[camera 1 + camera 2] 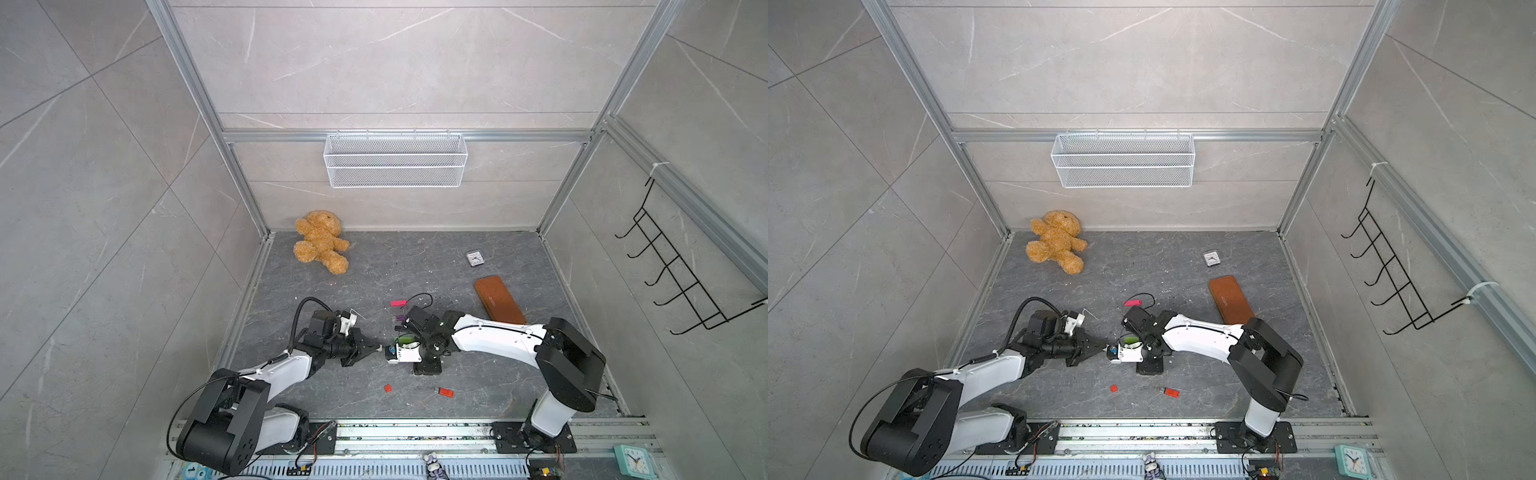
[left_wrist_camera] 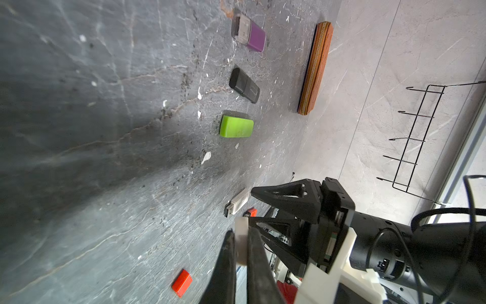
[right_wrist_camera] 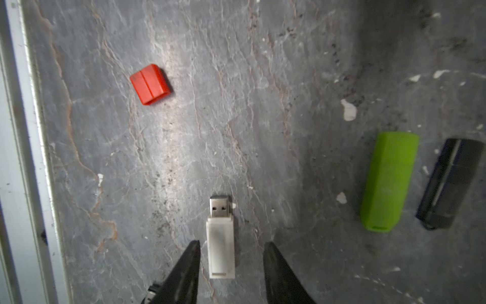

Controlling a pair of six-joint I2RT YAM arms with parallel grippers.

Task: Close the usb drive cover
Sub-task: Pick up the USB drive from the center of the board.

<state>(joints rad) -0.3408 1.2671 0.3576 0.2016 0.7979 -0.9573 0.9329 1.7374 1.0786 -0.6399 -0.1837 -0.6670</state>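
a white cap (image 2: 242, 243) is pinched between the fingers of the left gripper (image 2: 241, 231). the white drive (image 3: 220, 244) is laid flat on the table (image 3: 263, 105), plug bared, between the spread fingers of the right gripper (image 3: 232, 244), touched by neither. a red cap (image 3: 150, 84) is seen apart; a green drive (image 3: 386, 181) and a black drive (image 3: 449, 184) are laid side by side.

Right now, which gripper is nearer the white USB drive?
Right. The open right gripper straddles the white USB drive; the left gripper, holding a white cap, hangs nearby.
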